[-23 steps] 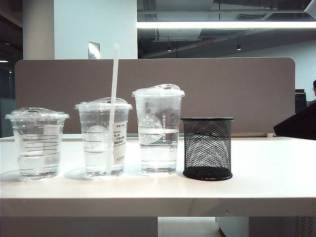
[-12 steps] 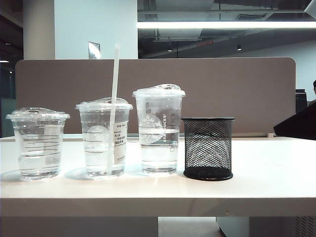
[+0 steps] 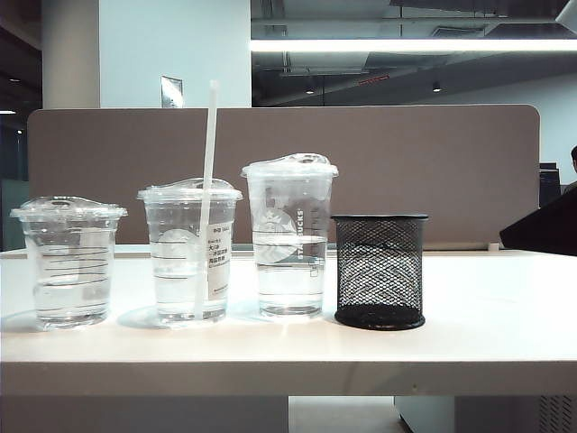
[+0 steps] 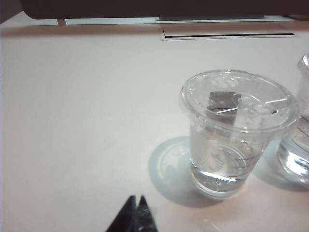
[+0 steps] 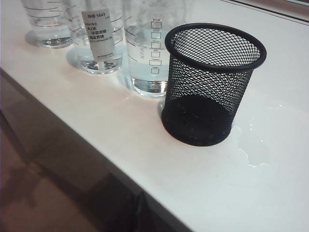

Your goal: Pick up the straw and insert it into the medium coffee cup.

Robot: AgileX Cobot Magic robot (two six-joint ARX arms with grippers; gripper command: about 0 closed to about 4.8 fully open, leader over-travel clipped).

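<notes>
Thin white straw (image 3: 208,180) upright in labelled medium coffee cup (image 3: 189,253); left fingers (image 4: 135,215) together, right fingers (image 5: 140,212) together.

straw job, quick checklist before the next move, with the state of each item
1. Straw stands in the medium coffee cup, through its lid: ok.
2. All three cups upright on the table: ok.
3. Left claw shut, holding nothing, apart from the short cup: ok.
4. Right claw, shut and holding nothing: ok.
5. Mesh holder empty and upright: ok.
6. Table dry near the holder: not ok, water drops.
</notes>
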